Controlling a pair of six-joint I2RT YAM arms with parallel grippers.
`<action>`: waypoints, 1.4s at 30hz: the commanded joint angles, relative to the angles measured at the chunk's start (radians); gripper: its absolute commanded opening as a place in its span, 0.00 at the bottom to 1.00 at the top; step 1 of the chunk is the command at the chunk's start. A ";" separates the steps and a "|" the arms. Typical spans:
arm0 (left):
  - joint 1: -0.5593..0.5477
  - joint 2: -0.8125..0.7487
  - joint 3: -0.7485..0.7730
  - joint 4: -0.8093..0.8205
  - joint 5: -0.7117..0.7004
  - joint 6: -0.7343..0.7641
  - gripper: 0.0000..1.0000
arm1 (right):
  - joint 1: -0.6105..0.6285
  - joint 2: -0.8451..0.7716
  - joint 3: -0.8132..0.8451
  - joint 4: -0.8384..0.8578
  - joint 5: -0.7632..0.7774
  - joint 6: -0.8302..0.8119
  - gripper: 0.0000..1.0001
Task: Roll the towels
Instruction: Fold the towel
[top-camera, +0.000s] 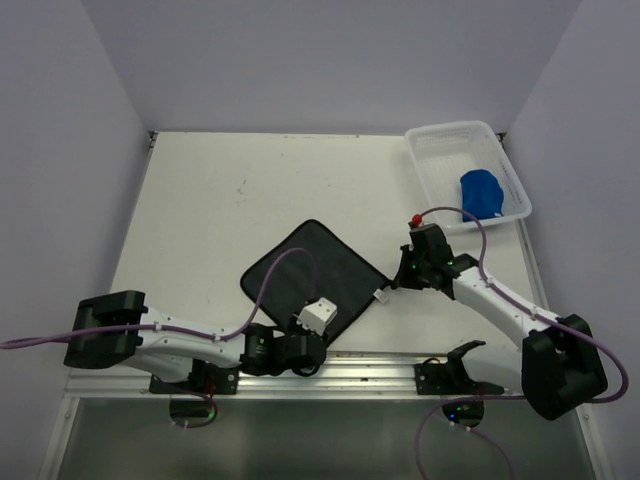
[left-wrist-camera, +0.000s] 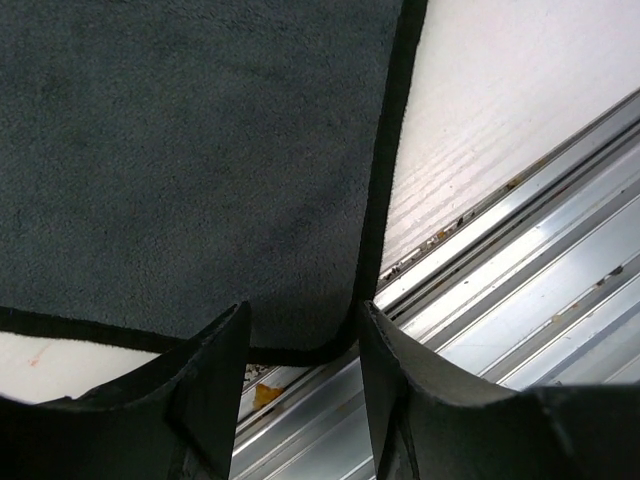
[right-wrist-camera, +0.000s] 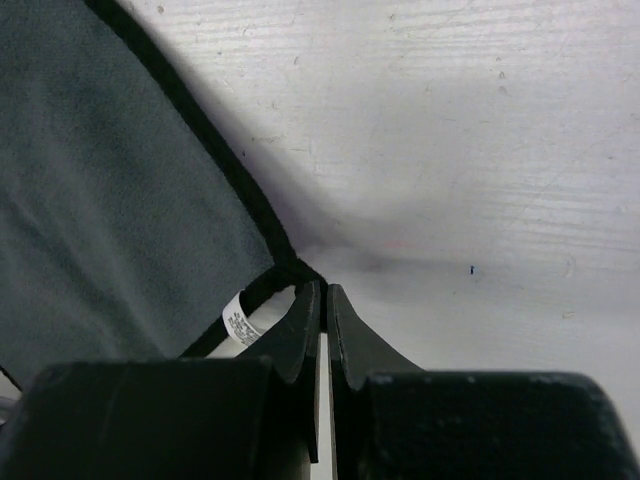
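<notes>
Towels lie apart in the top view: the dark towel (top-camera: 315, 275) is flat as a diamond in the middle of the desk (top-camera: 220, 190), the blue towel (top-camera: 480, 192) in the basket (top-camera: 440, 155) far right, with open desk beyond for rolling. Left wrist view: the left claw (left-wrist-camera: 300, 385) hangs open over the near corner, close to the rail (left-wrist-camera: 520, 280); pinch hem, not metal. Right wrist view: the right claw (right-wrist-camera: 322, 300) is closed at the side corner by the tag (right-wrist-camera: 237, 322); whether cloth is caught, I cannot tell.
</notes>
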 joint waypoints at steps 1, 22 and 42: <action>-0.006 0.043 0.008 0.109 0.031 0.097 0.50 | 0.001 -0.022 0.039 -0.076 0.041 -0.007 0.00; -0.062 0.269 0.179 -0.040 -0.081 0.117 0.26 | -0.042 0.015 0.068 -0.116 0.064 -0.027 0.00; -0.107 0.085 0.148 0.167 0.152 0.194 0.09 | -0.080 -0.117 0.222 -0.368 0.092 -0.071 0.00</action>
